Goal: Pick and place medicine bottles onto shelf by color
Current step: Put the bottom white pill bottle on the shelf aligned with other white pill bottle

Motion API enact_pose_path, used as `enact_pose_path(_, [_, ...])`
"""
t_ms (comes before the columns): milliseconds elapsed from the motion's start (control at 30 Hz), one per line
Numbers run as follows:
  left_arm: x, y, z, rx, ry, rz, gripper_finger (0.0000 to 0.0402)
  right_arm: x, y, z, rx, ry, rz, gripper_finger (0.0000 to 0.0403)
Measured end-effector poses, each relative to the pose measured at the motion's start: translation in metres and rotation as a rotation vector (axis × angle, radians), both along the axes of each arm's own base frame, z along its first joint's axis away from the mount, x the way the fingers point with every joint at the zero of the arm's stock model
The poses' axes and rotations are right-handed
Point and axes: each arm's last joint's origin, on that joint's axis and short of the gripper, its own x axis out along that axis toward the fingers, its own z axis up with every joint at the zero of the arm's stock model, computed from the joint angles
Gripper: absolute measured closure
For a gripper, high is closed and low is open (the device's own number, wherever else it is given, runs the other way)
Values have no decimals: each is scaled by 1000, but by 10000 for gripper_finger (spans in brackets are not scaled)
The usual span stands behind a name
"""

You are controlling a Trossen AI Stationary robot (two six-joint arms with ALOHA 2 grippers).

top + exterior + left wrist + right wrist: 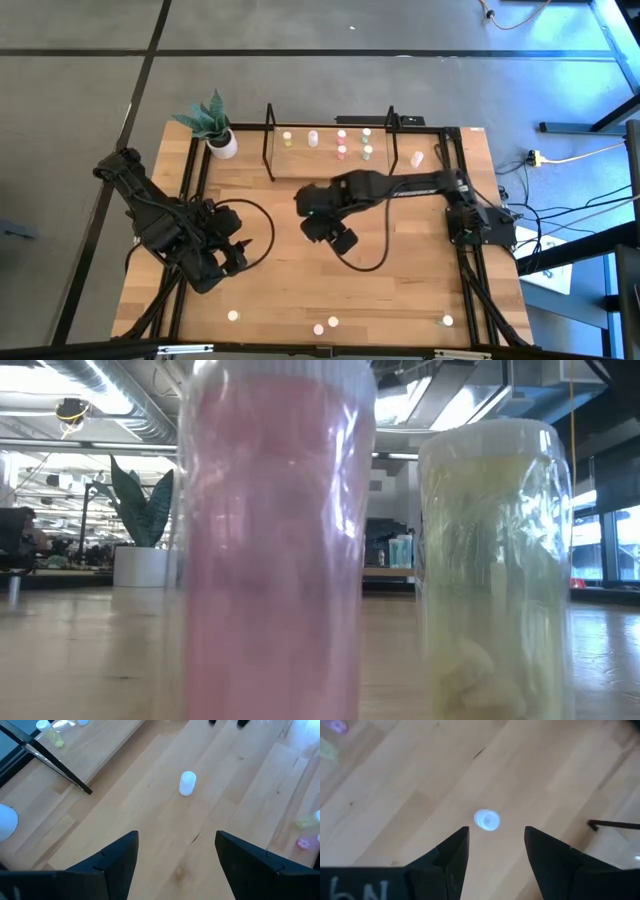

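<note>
We hold the right gripper (pixel 492 852) over the middle of the table (pixel 400 290), its fingers partly open and holding nothing, with a white bottle (pixel 487 820) standing upright just ahead of the gap between the tips, its cap facing the wrist camera. Its long axis is vertical, so we judge the jaws can drop either side of it. The left gripper (pixel 175 862), also open and empty, waits near the table's left edge, farther off; the shelf (pixel 330 165) along the far edge already carries several bottles.

Grey floor (pixel 400 25) around the table (pixel 270 290) — ceiling ducts (pixel 120 400) overhead.
</note>
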Motion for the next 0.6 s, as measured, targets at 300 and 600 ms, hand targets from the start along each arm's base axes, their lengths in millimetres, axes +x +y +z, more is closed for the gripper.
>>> enact_pose_path(300, [0, 0, 0, -13, -8, 17, 145, 24, 3, -50, -65, 99, 125, 210])
enact_pose_path(600, [0, 0, 0, -17, -10, 21, 145, 42, 5, -76, -85, 70, 178, 210])
